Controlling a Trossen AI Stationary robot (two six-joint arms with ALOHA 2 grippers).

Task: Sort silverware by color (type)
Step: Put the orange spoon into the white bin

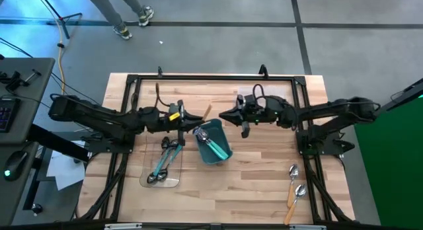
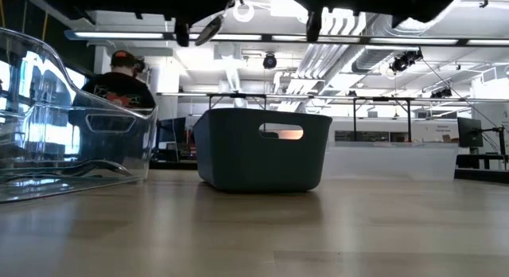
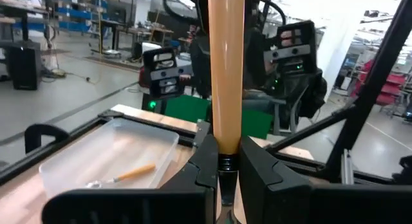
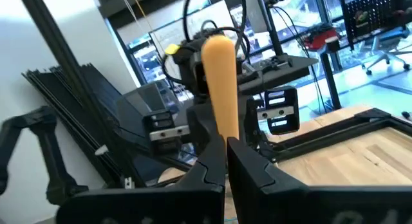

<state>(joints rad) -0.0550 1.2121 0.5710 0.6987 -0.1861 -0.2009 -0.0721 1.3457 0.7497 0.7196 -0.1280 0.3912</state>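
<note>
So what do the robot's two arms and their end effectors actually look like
Both arms are dark, near-black jointed links, with black cables looping near the wrists. The left end effector has a yellow tag just behind it; the right end effector shows none. Up close, the fingers are angular matte black blocks.

Orange spoon's [image 3: 226, 69] bowl behind fingers [image 3: 207, 161]

A wide workshop hall with a grey concrete floor [image 1: 218, 32] crossed by dark seams. White pipes and strip lights [image 2: 350, 26] run overhead. A person in a dark shirt [image 2: 119, 86] sits far back; blue shelving [image 3: 71, 5] lines one wall.
</note>
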